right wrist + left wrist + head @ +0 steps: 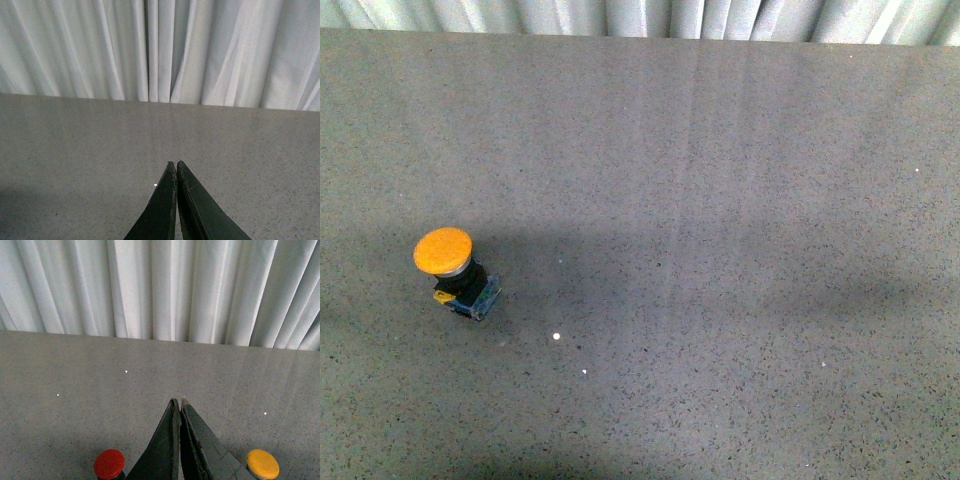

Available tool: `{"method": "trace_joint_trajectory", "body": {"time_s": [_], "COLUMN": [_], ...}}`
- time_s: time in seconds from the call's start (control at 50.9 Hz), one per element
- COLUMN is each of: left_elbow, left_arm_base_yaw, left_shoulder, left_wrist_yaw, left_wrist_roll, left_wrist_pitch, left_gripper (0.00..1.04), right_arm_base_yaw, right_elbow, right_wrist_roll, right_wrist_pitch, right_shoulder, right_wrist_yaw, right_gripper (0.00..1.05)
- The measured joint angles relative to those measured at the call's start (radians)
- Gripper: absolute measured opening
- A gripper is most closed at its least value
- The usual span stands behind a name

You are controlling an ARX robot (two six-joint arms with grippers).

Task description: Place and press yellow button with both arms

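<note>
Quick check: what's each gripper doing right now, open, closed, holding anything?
Left gripper: jaws closed, holding nothing.
Right gripper: jaws closed, holding nothing.

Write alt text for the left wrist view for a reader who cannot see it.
The left arm's flat black pincer, tips pressed together and holding nothing, points across a speckled grey tabletop toward a pleated white curtain. A round red-capped button and a round orange-yellow-capped button flank it.
</note>
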State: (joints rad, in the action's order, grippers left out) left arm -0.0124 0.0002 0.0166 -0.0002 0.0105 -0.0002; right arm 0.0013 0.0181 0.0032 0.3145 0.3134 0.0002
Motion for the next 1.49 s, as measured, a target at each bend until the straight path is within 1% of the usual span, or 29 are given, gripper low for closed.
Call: {"method": "trace_joint_trajectory", "body": {"time_s": [0.511,0.53,0.57,0.609,0.943,1.061,1.1,1.238,1.296,1.355,1.454,1.493], "left_elbow": [0.000,0.000,0.000,0.000,0.000,0.000,0.000,0.000,0.000,0.000,0.000,0.000], "left_arm_base_yaw": [0.000,0.000,0.000,0.000,0.000,0.000,0.000,0.000,0.000,0.000,0.000,0.000], "left_shoulder": [0.000,0.000,0.000,0.000,0.000,0.000,0.000,0.000,0.000,0.000,0.000,0.000], "left_wrist_yaw": [0.000,0.000,0.000,0.000,0.000,0.000,0.000,0.000,0.000,0.000,0.000,0.000], "left_wrist_roll": [0.000,0.000,0.000,0.000,0.000,0.000,0.000,0.000,0.000,0.000,0.000,0.000], "left_wrist_pitch": [0.000,0.000,0.000,0.000,0.000,0.000,0.000,0.000,0.000,0.000,0.000,0.000], "left_gripper": [0.01,0.01,0.01,0.01,0.01,0.01,0.05,0.30,0.37,0.47,0.71,0.78], "right_arm_base_yaw": [0.000,0.000,0.000,0.000,0.000,0.000,0.000,0.000,0.000,0.000,0.000,0.000], "right_elbow": [0.000,0.000,0.000,0.000,0.000,0.000,0.000,0.000,0.000,0.000,0.000,0.000], "right_wrist_roll": [0.000,0.000,0.000,0.000,-0.001,-0.001,0.000,-0.001,-0.001,-0.001,-0.001,0.000], "right_wrist_pitch": [-0.133,-0.148,-0.244,-0.301,-0.312,-0.312,-0.312,-0.312,-0.312,-0.312,-0.312,-0.312], "right_shoulder": [-0.132,-0.146,-0.214,-0.275,-0.307,-0.307,-0.307,-0.307,-0.307,-0.307,-0.307,-0.307], "right_wrist_yaw": [0.000,0.000,-0.002,0.001,0.001,0.001,0.001,0.000,0.000,0.000,0.000,0.000], "right_gripper": [0.01,0.01,0.01,0.01,0.02,0.19,0.25,0.49,0.56,0.67,0.90,0.96]}}
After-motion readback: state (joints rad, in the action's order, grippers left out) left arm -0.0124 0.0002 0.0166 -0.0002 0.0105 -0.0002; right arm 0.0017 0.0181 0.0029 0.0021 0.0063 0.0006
